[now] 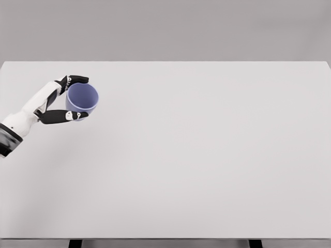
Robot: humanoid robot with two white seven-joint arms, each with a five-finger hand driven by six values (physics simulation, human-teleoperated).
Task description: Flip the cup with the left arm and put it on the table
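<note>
The near edge of the white surface runs along the bottom of the view, with two dark legs just showing beneath it. The surface fills most of the scene, pale and flat, and ends at a straight far edge against a plain grey wall.

The left arm comes in from the picture's left side, its white forearm angled up and away toward the cup. The left hand is closed around the blue cup. Its dark fingers wrap the cup from two sides: one set curves over the far side of the rim, the other lies along the near side of the cup's wall, so the cup sits between them and touches both.

The cup is in the far left part of the surface, well away from the middle. It is seen with its open mouth facing up and slightly toward the camera, so the blue inside and the round rim are plain to see. Whether its base rests on the surface or is held just above it cannot be told from this view. A faint shadow lies beside the cup on its right side.
</note>
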